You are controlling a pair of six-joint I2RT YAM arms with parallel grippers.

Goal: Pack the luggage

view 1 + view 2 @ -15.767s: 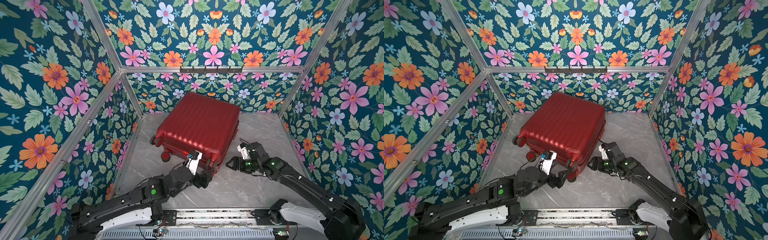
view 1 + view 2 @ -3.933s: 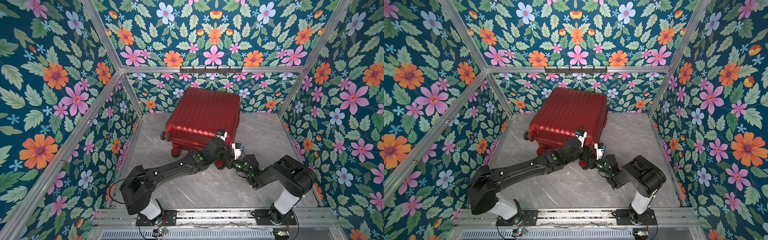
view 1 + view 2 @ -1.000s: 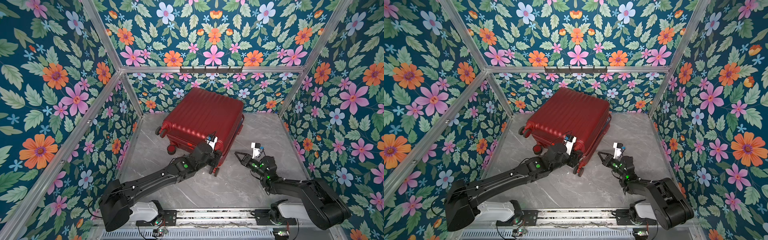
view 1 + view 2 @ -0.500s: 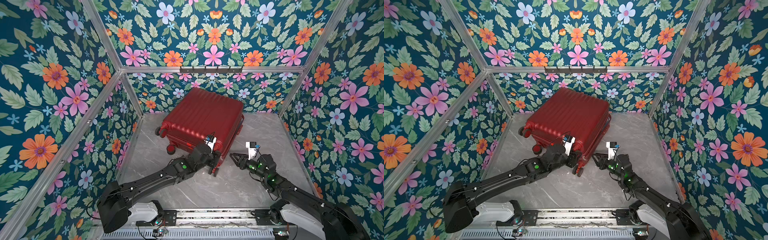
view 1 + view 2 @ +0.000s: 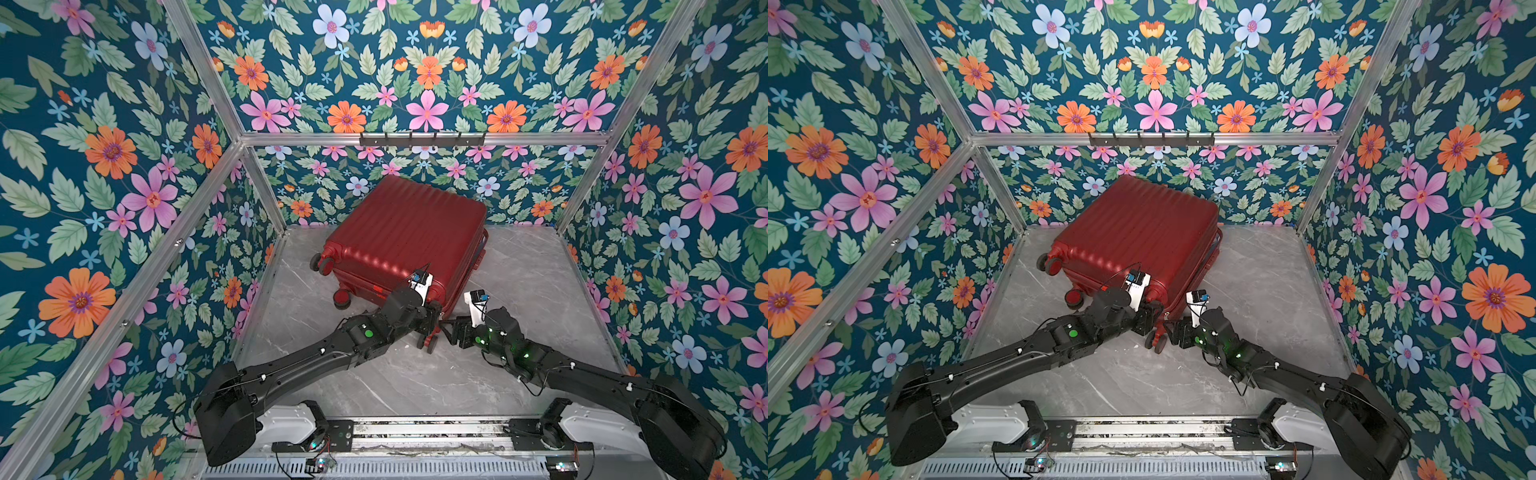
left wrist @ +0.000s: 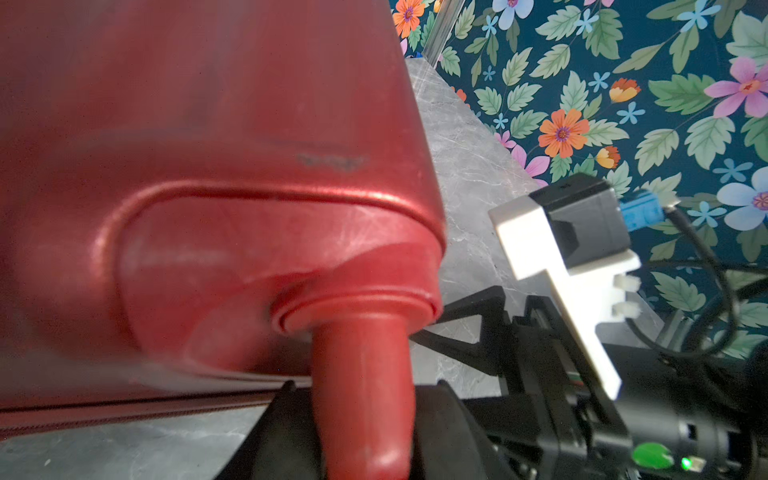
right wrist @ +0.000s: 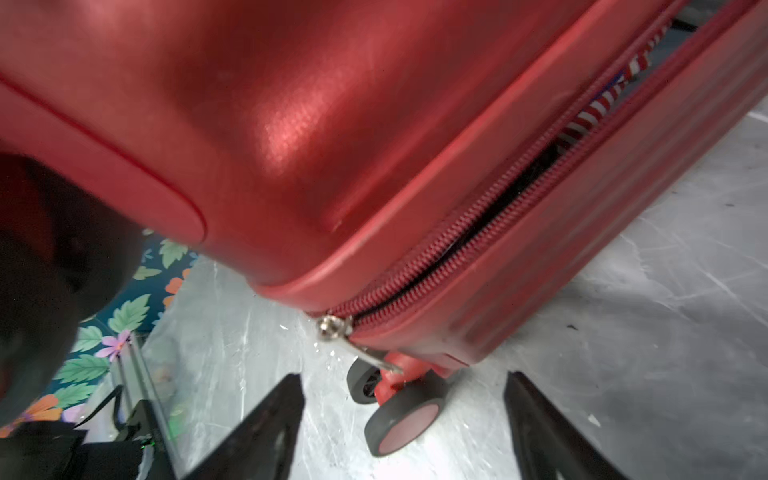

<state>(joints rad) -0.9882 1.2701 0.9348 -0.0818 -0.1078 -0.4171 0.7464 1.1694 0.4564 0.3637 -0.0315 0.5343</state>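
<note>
The luggage (image 5: 399,232) (image 5: 1133,237), a dark-red ribbed suitcase, lies flat on the marble table, lid down, in both top views. My left gripper (image 5: 434,318) (image 5: 1152,316) (image 6: 365,440) is shut on the red caster stem (image 6: 365,395) at its near right corner. My right gripper (image 5: 451,330) (image 5: 1171,330) (image 7: 403,376) stands open just in front of that corner, its fingers (image 7: 266,424) either side of a caster wheel (image 7: 403,419) without touching it. The silver zipper pull (image 7: 353,345) hangs right above. Behind it the zipper gapes, showing striped cloth (image 7: 602,104).
Floral walls on an aluminium frame close in the marble table (image 5: 519,270) on three sides. A hook rack (image 5: 422,139) hangs on the back rail. Two more casters (image 5: 328,264) stick out on the suitcase's left. Both arms meet at the near corner.
My right gripper is open as before and has slid left up to the suitcase's near corner. The left gripper has taken hold of the caster stem.
</note>
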